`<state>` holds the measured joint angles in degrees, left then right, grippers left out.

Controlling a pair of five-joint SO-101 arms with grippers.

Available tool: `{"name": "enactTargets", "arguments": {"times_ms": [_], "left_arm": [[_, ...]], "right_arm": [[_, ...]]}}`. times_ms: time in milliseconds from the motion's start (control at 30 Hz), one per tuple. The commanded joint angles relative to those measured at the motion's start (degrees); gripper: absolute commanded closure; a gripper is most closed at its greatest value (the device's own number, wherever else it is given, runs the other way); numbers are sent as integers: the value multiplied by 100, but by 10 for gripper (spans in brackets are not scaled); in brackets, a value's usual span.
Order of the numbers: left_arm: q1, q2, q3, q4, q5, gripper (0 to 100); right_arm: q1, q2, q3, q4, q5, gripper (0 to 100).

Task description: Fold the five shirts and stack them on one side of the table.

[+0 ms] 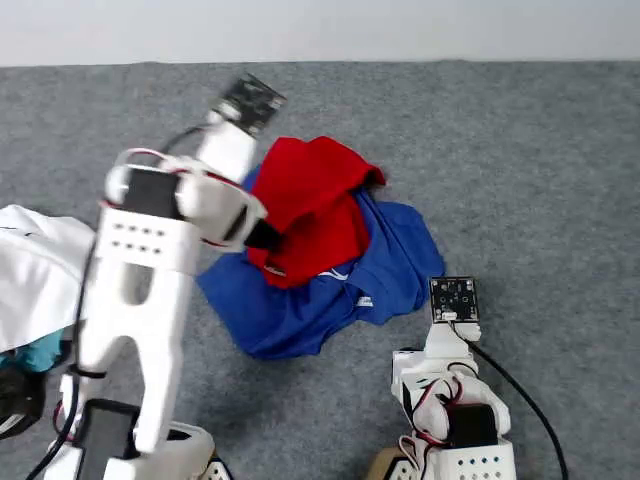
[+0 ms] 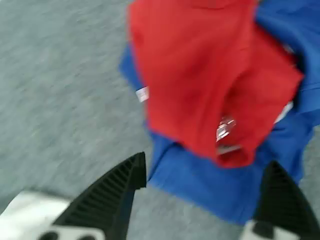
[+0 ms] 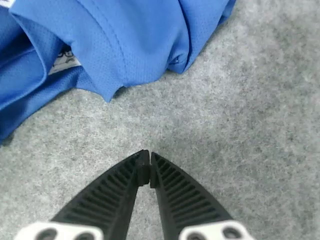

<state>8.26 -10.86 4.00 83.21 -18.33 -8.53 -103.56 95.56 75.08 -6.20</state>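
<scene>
High view, red shirt (image 1: 310,200): bright red, crumpled and unfolded, heaped on top of the blue shirt near the middle of the table.
High view, blue shirt (image 1: 330,300): royal blue, rumpled, spread wider underneath and sticking out on the near and right sides of the red shirt.
High view, white shirt (image 1: 35,270): bunched at the left edge of the table, apart from the 2-shirt heap.
High view, teal cloth (image 1: 40,352): peeking out below the white shirt; too little visible to tell what kind of garment.
High view, left arm (image 1: 150,260): white, stretched from the near left corner over the left side of the heap.
High view, right arm (image 1: 450,400): drawn back at the near edge, close to the blue shirt's right edge.
High view, table (image 1: 540,180): grey, felt-like surface.
Left wrist view, left gripper (image 2: 206,162): spread wide, holding nothing, above the edge of the heap.
Left wrist view, shirts: red shirt in soft folds with small white tags, blue shirt showing around it.
Right wrist view, right gripper (image 3: 146,167): tips pressed together with nothing between them, over bare grey surface.
Right wrist view, blue shirt: fine mesh weave, stitched hem, white label tucked in a fold, apart from the closed tips.
</scene>
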Motion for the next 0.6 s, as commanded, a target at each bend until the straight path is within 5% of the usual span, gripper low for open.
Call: {"name": "enactTargets", "arguments": {"times_ms": [0,333,567], "left_arm": [[308,-18,418,-888,281,647],[264,1732,75,-1415,598,720],[185,1864,-629,-1134,387,1000]], "right_arm": [[-31,-48,88,-13,-53,989],[-31,-48,88,-13,-53,989],[-31,-48,88,-13,-53,989]]}}
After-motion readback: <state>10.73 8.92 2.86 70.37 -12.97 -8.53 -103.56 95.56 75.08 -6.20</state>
